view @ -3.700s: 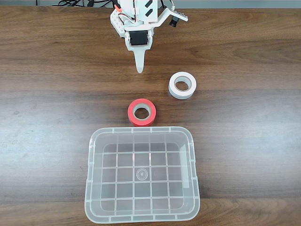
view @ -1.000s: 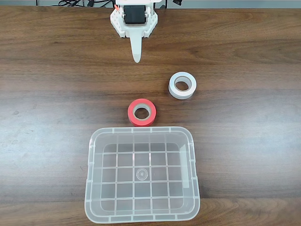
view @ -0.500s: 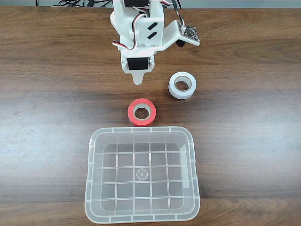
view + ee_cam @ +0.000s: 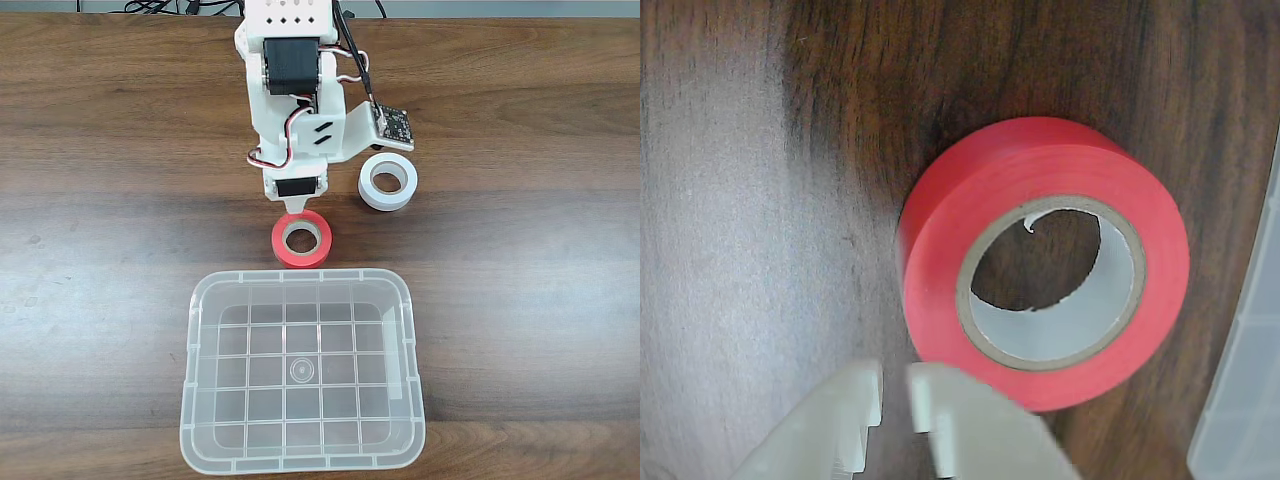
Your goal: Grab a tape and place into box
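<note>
Red tape roll [image 4: 301,239] lies flat on the wooden desk [image 4: 100,200], near its middle, just off the far wall of the clear plastic box [image 4: 195,330], which sits at the desk's near edge in the fixed view. White tape roll [image 4: 388,181] sits off to the right and a little farther back, apart from the red one.

Gripper [image 4: 896,388] is low over the desk, its tip at the red roll's far rim in the fixed view. In the wrist view the two pale fingertips [image 4: 852,400] stand close together, only a narrow slot between them, nothing in it. Both tips sit outside the roll, at its outer wall.

Risks, as I judge them:
- Jaws this narrow cannot straddle the roll's wall. Descending as they are would likely land on the red rim or shove the roll toward the box wall.
- Opening late, one finger may catch the outer wall and skate the roll sideways across the smooth wood.
- A finger must drop into the core [image 4: 1051,282]; a small misalignment gives a pinch on the rim edge only, and the roll could tip or slip on the lift.
- Box wall is close; a pushed roll may jam against it.
</note>
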### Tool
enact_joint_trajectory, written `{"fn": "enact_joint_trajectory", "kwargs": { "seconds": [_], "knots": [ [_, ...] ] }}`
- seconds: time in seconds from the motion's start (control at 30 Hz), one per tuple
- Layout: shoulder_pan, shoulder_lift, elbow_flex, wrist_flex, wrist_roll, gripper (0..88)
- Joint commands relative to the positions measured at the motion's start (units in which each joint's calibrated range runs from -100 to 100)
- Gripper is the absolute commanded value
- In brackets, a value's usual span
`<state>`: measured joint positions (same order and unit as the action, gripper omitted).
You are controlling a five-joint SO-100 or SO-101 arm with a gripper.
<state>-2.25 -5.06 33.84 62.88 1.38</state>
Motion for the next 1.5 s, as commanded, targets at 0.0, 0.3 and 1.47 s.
{"fn": "enact_joint_trajectory", "kwargs": {
  "seconds": [0.0,0.3,1.47],
  "knots": [
    [0.28,0.16,-4.54,-0.98,1.78,22.2],
    [-0.01,2.25,-4.54,-1.07,2.62,27.2],
    [0.06,-7.89,-5.42,3.04,3.63,5.7]
  ]
}}
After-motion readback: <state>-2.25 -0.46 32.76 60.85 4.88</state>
